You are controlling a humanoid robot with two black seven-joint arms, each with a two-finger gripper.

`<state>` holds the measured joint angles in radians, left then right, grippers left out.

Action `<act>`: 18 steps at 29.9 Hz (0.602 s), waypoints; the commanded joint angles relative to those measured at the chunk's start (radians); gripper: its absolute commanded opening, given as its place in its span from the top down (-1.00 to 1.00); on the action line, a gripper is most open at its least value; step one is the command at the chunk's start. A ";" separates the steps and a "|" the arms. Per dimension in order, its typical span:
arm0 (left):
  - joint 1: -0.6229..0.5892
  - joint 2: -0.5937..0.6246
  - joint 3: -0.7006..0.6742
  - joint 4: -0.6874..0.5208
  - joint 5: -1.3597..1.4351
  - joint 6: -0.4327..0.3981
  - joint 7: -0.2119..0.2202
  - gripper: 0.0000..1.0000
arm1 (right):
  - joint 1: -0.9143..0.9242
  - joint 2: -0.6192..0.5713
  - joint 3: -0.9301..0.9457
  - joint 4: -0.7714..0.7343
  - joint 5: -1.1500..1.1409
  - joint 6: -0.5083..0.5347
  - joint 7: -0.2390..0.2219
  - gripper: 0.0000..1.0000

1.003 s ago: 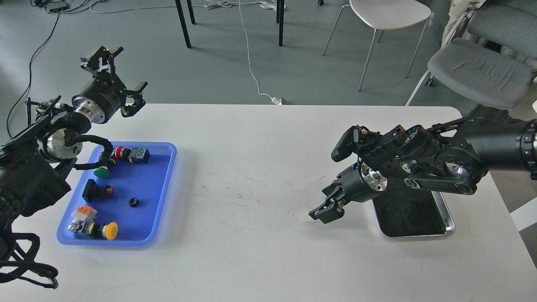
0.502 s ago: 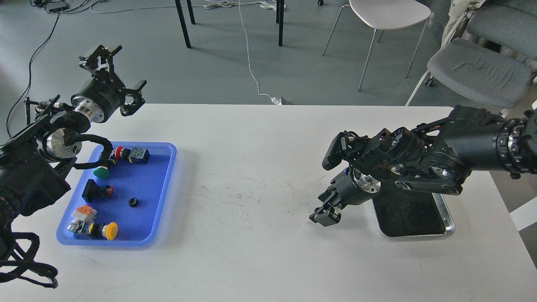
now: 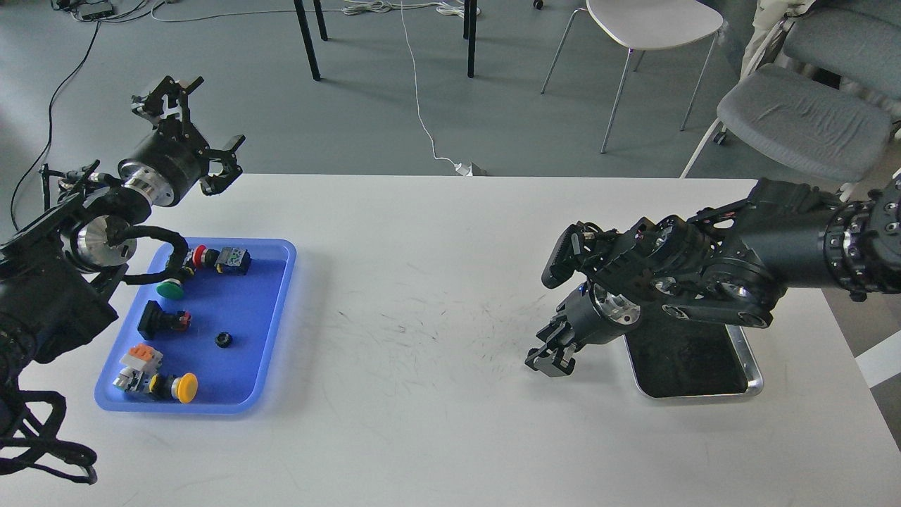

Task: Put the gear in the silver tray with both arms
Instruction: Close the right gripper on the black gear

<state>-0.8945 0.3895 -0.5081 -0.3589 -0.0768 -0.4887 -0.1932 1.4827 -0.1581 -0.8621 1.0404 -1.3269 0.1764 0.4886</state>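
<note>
- The silver tray (image 3: 752, 366) is a shiny metal rectangle with rounded corners, a raised rim and a dark, matte-looking bottom; it lies on the white table (image 3: 436, 422), and the right arm hides its far end.
- The right gripper (image 3: 550, 358) hangs just left of the silver tray, pointing down at the scuffed table top; its fingers look drawn close together with nothing between them, though it shows small and dark, so I cannot tell for sure.
- Far to the left of the silver tray lies a blue plastic tray (image 3: 278, 317) with soft rounded corners.
- The gear (image 3: 224, 340), a small black ring-shaped piece, lies in the blue tray among push-button switches, including a yellow-capped one (image 3: 185, 388) and a green-capped one (image 3: 170, 289).
- The left gripper (image 3: 193, 120) is raised beyond the blue tray's far end, its black pincer fingers spread wide and empty.
</note>
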 commanded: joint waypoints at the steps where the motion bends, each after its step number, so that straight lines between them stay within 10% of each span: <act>1: 0.000 0.002 0.000 0.000 0.000 0.000 0.000 -0.97 | -0.001 0.015 -0.001 -0.006 -0.002 0.005 0.000 0.16; 18: 0.002 0.002 -0.001 0.020 0.002 0.000 0.000 -0.97 | -0.001 0.060 -0.001 -0.031 -0.015 0.040 0.000 0.52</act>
<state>-0.8928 0.3902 -0.5093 -0.3404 -0.0755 -0.4886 -0.1934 1.4819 -0.0999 -0.8637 1.0093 -1.3301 0.2061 0.4886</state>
